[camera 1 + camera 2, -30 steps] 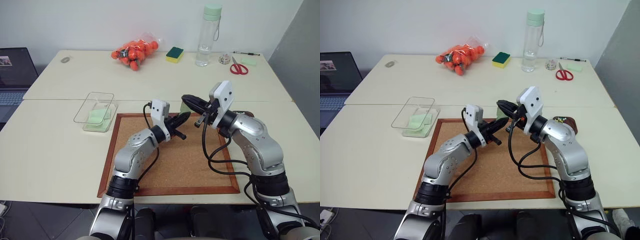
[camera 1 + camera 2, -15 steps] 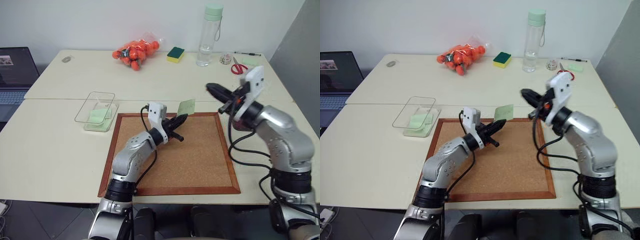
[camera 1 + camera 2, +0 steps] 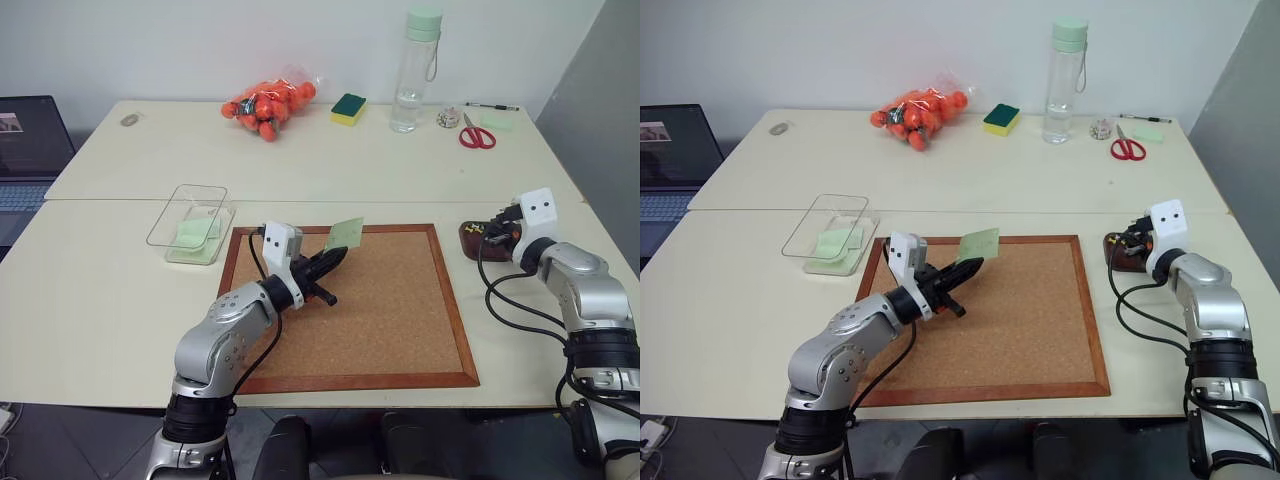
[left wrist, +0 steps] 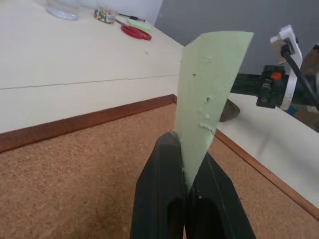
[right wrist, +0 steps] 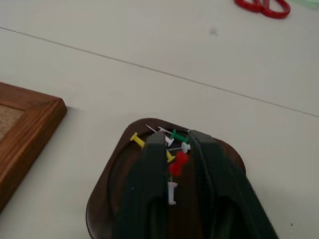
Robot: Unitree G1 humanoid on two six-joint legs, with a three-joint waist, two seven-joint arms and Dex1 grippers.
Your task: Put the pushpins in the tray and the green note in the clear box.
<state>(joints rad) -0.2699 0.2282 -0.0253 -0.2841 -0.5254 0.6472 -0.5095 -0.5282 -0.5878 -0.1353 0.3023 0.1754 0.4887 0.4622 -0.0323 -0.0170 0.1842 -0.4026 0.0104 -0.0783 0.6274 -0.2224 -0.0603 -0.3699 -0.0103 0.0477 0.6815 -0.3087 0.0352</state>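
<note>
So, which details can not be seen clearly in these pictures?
- Head views: pushpins in the tray are too small to count, and the right gripper covers part of it.
- Right wrist view: the fingers hide part of the tray floor.
- Left wrist view: the left gripper hides the note's lower end.
- Clear box: contents indistinct.

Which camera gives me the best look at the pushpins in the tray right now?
The right wrist view: the pushpins, yellow, green, white and red, lie in the brown tray between the open fingers of the right gripper. In the head views they are only tiny specks beside that gripper.
</note>
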